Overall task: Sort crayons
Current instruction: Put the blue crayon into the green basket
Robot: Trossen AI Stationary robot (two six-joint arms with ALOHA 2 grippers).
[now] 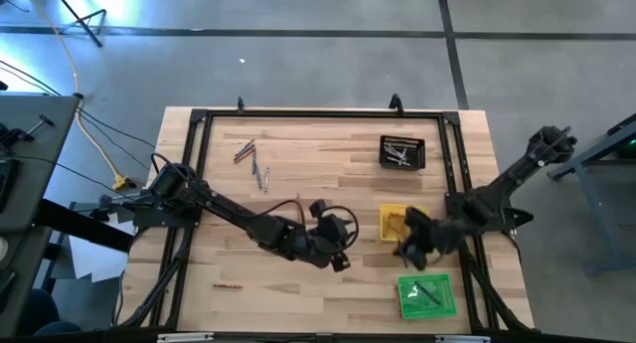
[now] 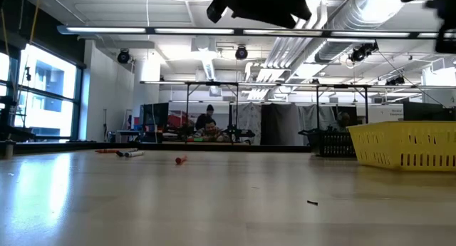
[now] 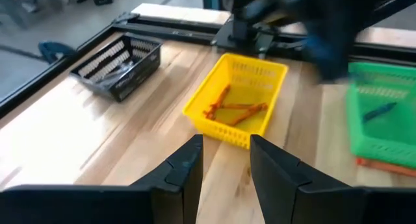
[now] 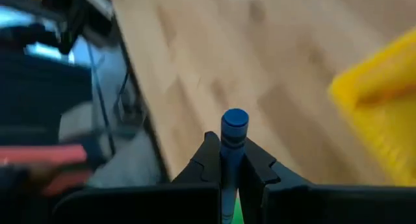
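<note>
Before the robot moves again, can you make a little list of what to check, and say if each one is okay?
1. Right gripper has a firm hold on the blue crayon: ok, it is pinched between the fingers.
2. Left gripper is free to pick something up: ok, its fingers are apart with nothing between them.
3. Yellow tray holds only orange crayons: ok.
4. Green tray is close to the right gripper: ok, just beside it.
5. Loose crayons remain on the table: not ok, several still need sorting.
6. Black tray contents match: cannot tell.
</note>
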